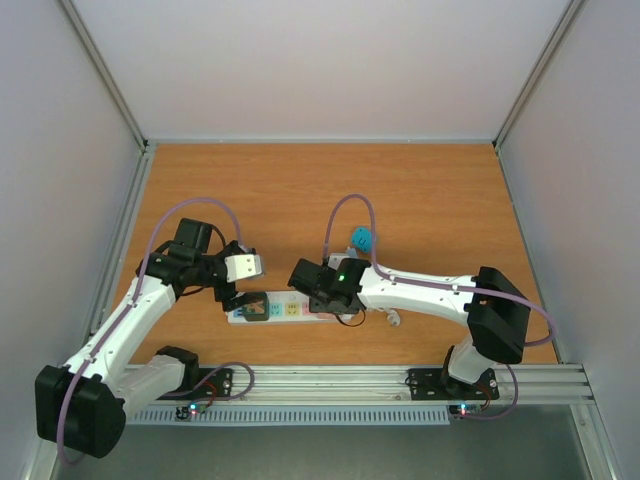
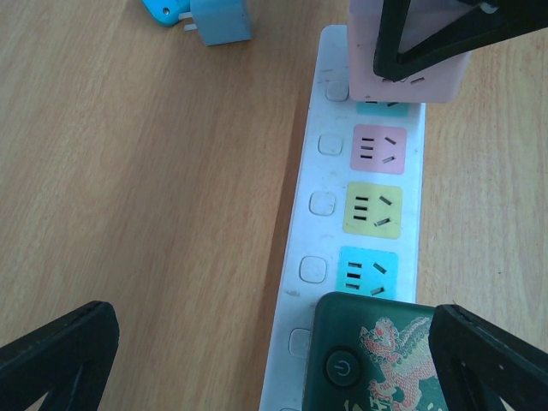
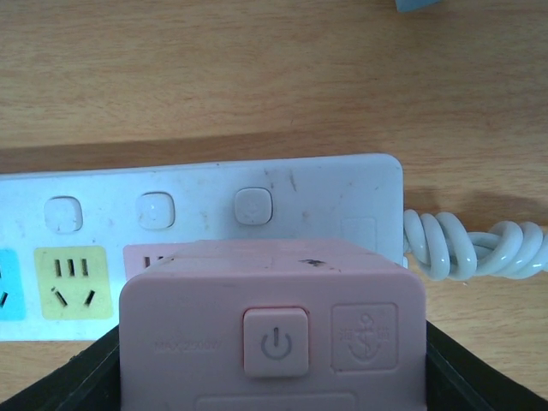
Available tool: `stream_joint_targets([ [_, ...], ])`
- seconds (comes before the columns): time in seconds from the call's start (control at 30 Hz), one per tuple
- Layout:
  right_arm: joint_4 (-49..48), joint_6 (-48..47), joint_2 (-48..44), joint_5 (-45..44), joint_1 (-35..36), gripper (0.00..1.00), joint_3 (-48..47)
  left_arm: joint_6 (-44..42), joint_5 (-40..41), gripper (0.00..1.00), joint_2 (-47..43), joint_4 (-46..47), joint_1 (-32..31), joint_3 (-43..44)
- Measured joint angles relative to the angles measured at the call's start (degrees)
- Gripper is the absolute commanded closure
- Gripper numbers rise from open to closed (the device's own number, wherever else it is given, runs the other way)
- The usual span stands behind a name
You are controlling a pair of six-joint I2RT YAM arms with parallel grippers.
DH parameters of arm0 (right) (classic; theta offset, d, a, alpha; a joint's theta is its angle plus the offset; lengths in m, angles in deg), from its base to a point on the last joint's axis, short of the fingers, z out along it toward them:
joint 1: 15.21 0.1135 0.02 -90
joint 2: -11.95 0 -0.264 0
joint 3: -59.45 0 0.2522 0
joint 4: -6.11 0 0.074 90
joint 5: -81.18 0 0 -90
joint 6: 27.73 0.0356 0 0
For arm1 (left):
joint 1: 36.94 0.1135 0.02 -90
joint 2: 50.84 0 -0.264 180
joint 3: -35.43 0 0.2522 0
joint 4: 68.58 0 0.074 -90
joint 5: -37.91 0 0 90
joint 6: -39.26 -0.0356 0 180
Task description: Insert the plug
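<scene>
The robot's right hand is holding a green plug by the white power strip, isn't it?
Not quite. The plug in the right gripper is pink, not green, as the right wrist view shows. It is by the white power strip.

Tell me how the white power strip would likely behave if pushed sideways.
Probably stiff: the power strip looks like a rigid moulded bar. It lies flat and low, so it should slide rather than tip. Its coiled cord may drag slightly at that end.
</scene>
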State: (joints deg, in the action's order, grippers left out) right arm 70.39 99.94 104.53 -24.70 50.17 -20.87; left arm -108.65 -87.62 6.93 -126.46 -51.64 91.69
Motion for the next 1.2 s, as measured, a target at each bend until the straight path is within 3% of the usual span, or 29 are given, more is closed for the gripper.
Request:
stream_joint_targets([
  [0.77, -1.0, 1.0, 1.7, -1.9, 1.1, 0.99, -0.7, 0.0, 0.3, 0.00, -0.3, 0.4, 0.0, -0.6],
  [1.2, 3.1, 3.5, 3.6, -3.2, 2.7, 0.99, -3.5, 0.0, 0.7, 0.00, -0.5, 0.7, 0.0, -1.3],
])
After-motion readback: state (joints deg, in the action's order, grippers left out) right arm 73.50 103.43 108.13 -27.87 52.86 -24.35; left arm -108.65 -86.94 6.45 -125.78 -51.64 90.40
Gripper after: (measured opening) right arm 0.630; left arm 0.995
